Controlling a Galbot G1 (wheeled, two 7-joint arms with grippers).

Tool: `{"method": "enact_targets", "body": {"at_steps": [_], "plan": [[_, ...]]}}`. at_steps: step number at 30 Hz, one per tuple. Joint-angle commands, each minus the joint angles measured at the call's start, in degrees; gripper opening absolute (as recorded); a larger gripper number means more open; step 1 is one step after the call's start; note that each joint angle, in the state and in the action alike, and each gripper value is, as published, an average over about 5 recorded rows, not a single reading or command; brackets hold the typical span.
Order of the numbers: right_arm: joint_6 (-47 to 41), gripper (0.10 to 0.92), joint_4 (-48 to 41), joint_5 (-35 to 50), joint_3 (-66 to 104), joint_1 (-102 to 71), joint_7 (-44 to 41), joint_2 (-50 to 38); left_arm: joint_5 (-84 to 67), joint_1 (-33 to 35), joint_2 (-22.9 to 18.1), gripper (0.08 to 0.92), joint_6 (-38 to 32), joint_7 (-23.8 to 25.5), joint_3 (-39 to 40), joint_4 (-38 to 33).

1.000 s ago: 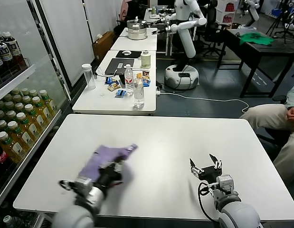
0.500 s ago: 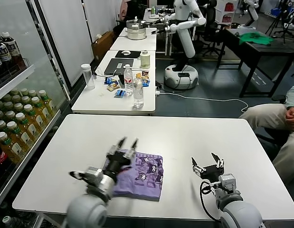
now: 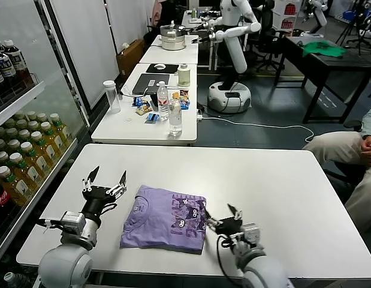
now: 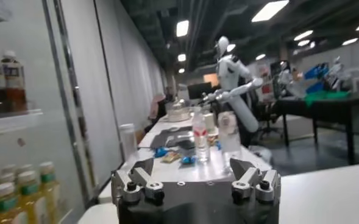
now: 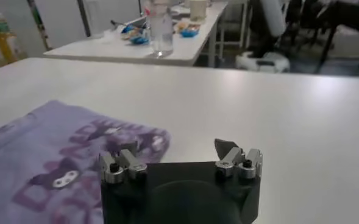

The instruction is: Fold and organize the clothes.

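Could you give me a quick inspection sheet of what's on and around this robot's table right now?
Surface: white table, bare apart from the shirt.
Job's things: one lavender T-shirt lying partly folded, cartoon print up.
Clutter: nothing seen on this table.
Grippers: left gripper open, raised left of the shirt; right gripper open, low at the shirt's right edge.
Cables: black cable at the right wrist.
Surroundings: drinks fridge, tables with bottles, another robot, seated person.

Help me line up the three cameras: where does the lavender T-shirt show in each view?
Head view: lavender T-shirt lies folded on the near table, between both grippers.
Left wrist view: not in it.
Right wrist view: spread at lower left, beside the right gripper.
Shared landmark: clear water bottle behind.
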Motion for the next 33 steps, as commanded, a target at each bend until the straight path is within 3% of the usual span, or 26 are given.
{"method": "enact_targets", "body": {"at_steps": [1,7,20,29,33], "plan": [[0.06,0.823,-5.08,8.48,-6.55,1.17,6.16,3.33,3.38,2.78,0.42,0.823,-1.89,-0.16,-3.84,0.43],[1.38,0.771,-3.51,11.11,-4.09,0.55,6.66,2.36,3.39,3.11,-0.51,0.823,-2.14,-0.14,-3.44,0.24],[6.15,0.396,-4.44,12.32,-2.97,1.16,3.81,1.39,4.42,4.57,-1.33,0.823,-2.59,-0.90,-3.34,0.78],[6.47,0.146,2.43,11.05,7.22,2.72,-0.58,-4.61,4.67,4.42,-1.87,0.823,-2.68,-0.95,-2.54,1.13],[4.50,0.111,2.50,11.17,17.06,2.73,-3.13,-10.24,5.03,4.36,-2.13,0.823,-3.45,-0.92,-2.14,1.60]]}}
